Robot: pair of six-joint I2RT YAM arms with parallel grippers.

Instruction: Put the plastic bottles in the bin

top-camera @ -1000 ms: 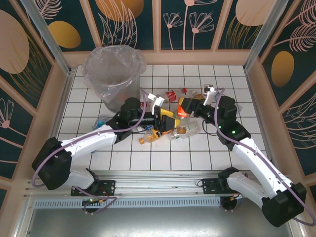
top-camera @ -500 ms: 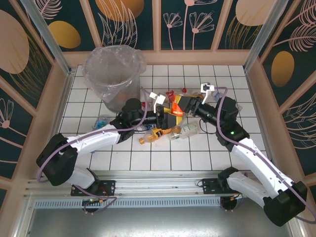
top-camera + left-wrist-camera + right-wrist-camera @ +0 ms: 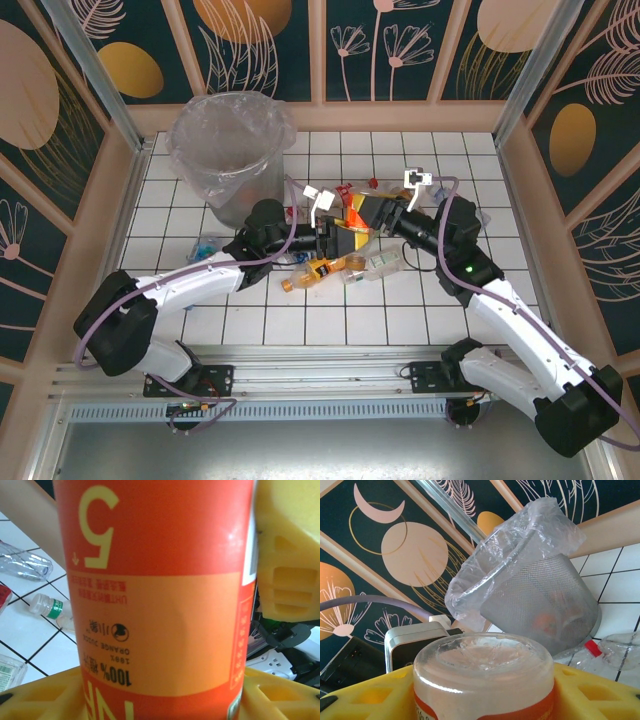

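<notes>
Listing by size, largest first.

Tiled table (image 3: 400, 320): white squares with dark grout.

Bin (image 3: 228, 150): grey, lined with a crinkled clear bag, upright at the far left, near the left arm.

Left gripper (image 3: 345, 235): yellow fingers closed against both sides of the orange-labelled bottle (image 3: 160, 605) (its print reads upside down at the wrist).

Right gripper (image 3: 372, 213): fingers clamped on one end of the same bottle, at mid-table.

Loose bottles (image 3: 330, 268): lying on the tiles just beside the grippers; perhaps five, though the count is unclear.
</notes>
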